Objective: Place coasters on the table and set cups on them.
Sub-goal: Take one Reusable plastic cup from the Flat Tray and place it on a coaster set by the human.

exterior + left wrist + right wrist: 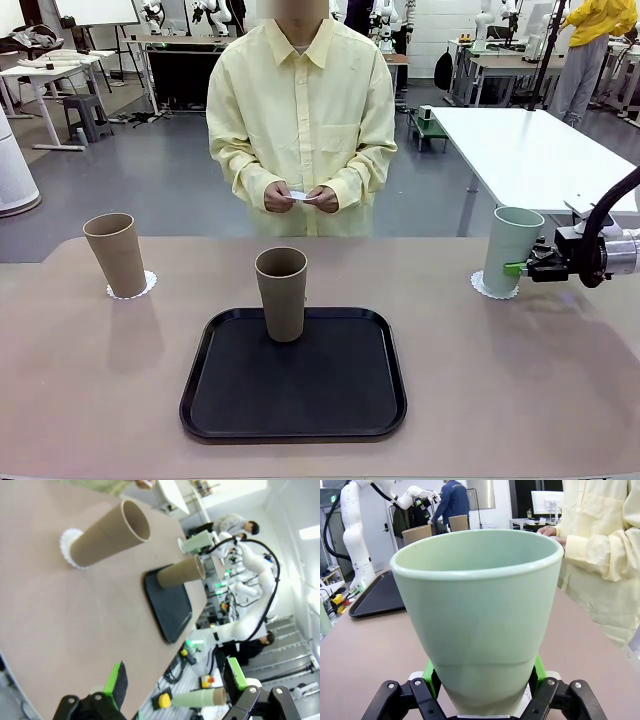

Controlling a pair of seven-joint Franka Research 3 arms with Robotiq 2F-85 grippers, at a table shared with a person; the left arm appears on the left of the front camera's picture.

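A pale mint green cup stands on a lacy white coaster at the table's right side. My right gripper is shut on its lower part, green pads pressed to both sides of the cup. At the left, a light tan cup sits on another coaster. The darker brown cup stands on the black tray. The person holds a small white card in both hands. My left gripper hangs open above the table's edge, away from the tan cup.
The black tray lies at the middle front of the table. The person stands at the far edge, hands held at waist height. A white table stands behind on the right.
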